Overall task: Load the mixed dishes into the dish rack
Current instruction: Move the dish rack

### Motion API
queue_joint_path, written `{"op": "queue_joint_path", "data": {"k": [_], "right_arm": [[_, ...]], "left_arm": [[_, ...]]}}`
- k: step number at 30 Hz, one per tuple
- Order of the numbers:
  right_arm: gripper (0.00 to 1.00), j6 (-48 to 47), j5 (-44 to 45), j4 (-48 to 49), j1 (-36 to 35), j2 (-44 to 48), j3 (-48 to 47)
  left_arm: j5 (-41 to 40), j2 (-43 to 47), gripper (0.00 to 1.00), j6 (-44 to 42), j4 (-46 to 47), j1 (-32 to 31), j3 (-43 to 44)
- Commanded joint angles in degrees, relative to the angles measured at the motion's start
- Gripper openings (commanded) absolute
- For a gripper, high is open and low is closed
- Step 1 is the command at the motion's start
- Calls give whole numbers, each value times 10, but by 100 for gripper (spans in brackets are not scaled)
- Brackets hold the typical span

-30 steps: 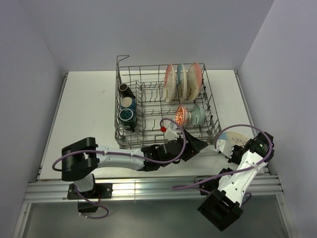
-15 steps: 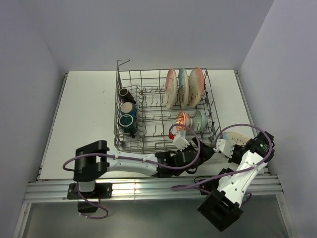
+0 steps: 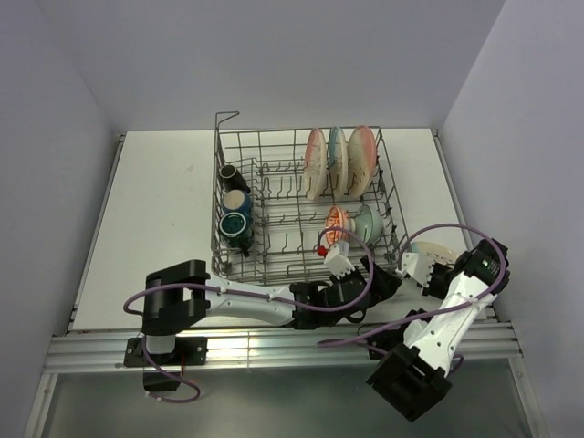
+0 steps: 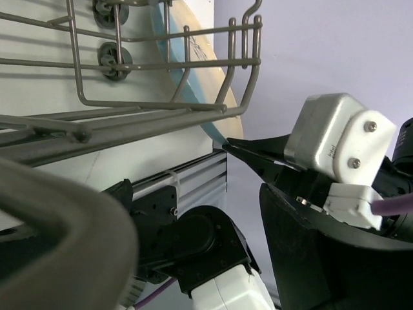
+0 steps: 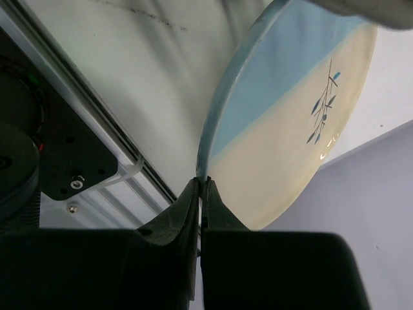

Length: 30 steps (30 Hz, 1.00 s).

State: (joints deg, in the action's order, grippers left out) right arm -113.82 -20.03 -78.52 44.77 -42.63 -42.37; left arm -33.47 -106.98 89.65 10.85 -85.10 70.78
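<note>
The right tool [image 5: 201,185] is shut tight on the rim of a cream and light blue plate [image 5: 290,123]. The plate is tipped up on edge, just outside the near right corner of the dish rack [image 3: 217,173]. So the rack lies to the left and farther back. The left tool [image 3: 354,272] is wide, holds nothing and sits near that corner. The plate shows a twig, no words. Tiny print on a white block [image 4: 332,139] cannot be read.
</note>
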Motion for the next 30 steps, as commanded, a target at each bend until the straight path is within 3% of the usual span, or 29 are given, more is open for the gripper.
{"op": "queue_joint_path", "data": {"k": [1, 12, 19, 30], "right_arm": [[0, -212, -36, -44, 1, 4, -32], [0, -208, -54, -44, 1, 22, -20], [0, -199, -57, -44, 1, 23, -25], [0, -197, -56, -44, 1, 17, -22]], "left_arm": [[4, -2, 86, -54, 24, 56, -18], [39, 17, 87, -111, 80, 120, -61], [61, 21, 90, -184, 136, 115, -62], [-52, 53, 96, -378, 165, 88, -53]]}}
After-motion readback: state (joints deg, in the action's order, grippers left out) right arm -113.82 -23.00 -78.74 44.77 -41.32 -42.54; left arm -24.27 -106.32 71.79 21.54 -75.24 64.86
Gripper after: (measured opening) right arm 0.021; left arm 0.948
